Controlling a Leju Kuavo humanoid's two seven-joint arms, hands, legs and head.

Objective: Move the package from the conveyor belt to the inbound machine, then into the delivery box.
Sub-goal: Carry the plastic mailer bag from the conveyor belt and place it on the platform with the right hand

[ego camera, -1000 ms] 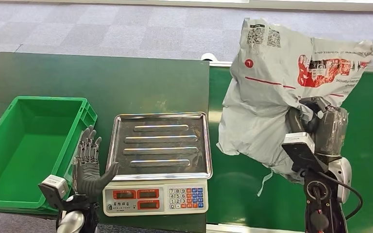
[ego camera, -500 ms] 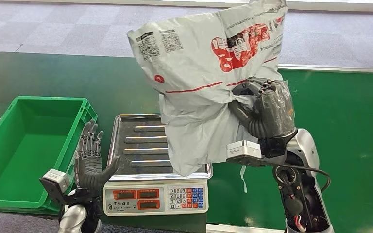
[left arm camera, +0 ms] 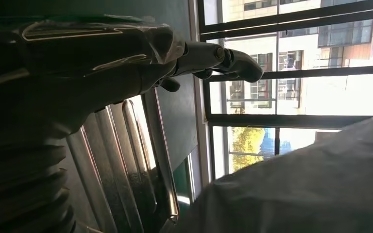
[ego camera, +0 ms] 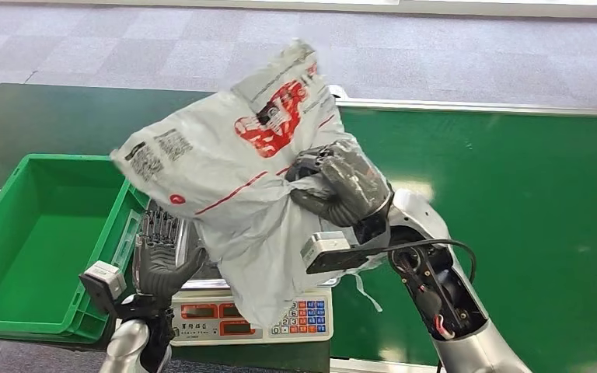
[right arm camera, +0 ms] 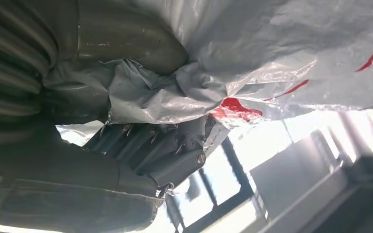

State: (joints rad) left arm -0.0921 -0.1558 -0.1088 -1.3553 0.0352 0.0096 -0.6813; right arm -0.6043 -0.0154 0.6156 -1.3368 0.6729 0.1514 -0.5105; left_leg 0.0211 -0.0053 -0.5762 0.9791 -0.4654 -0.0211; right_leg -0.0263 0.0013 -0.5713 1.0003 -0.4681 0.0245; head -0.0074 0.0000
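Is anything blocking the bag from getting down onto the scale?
Nothing visible does. The right robot hand holds the bag right above the scale. The left robot hand waits open at the scale's edge, beside the green box.

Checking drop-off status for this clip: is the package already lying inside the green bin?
No. In the head view the right hand holds the grey package up above the scale, and the green bin has nothing in it.

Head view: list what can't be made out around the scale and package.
- Scale tray: mostly hidden behind the package held by the right hand.
- Scale displays: digits too small.
- Package label print: too small.
- Left hand: fingers partly covered by the package.
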